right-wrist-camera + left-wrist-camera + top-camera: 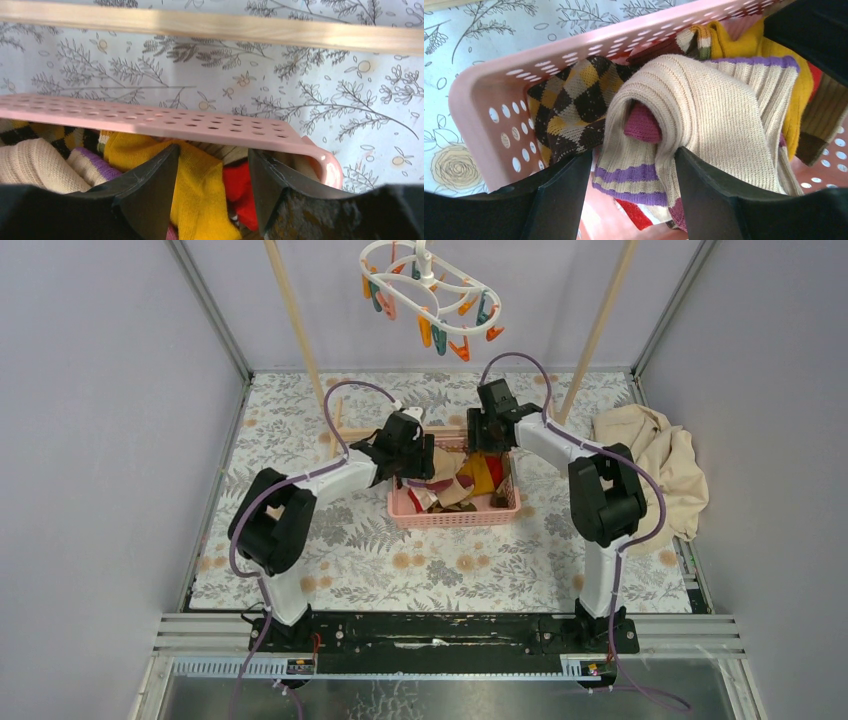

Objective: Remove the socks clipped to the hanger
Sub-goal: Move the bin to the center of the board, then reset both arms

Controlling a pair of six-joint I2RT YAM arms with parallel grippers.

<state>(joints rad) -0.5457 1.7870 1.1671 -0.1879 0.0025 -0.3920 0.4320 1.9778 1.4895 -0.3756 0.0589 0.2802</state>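
Fingers (pixel 559 200) of the left gripper (pixel 633 152) stand released, spread to either side of a beige sock (pixel 704 100) with purple bands; a sliver of basket floor shows between one finger and the fabric. Fingers (pixel 150 185) of the right gripper (pixel 214 150) are likewise spread, with a yellow sock (pixel 200 190) and a red sock (pixel 237 185) beneath the gap and nothing grasped. Seen from above, the socks (pixel 470 480) lie heaped in the pink basket (pixel 455 518) at table centre. The left gripper is at the basket's 10 o'clock, the right at its 1 o'clock. The hanger (pixel 432 285) hangs at 12 o'clock with no sock on its clips. A beige cloth (pixel 660 465) lies at 3 o'clock.
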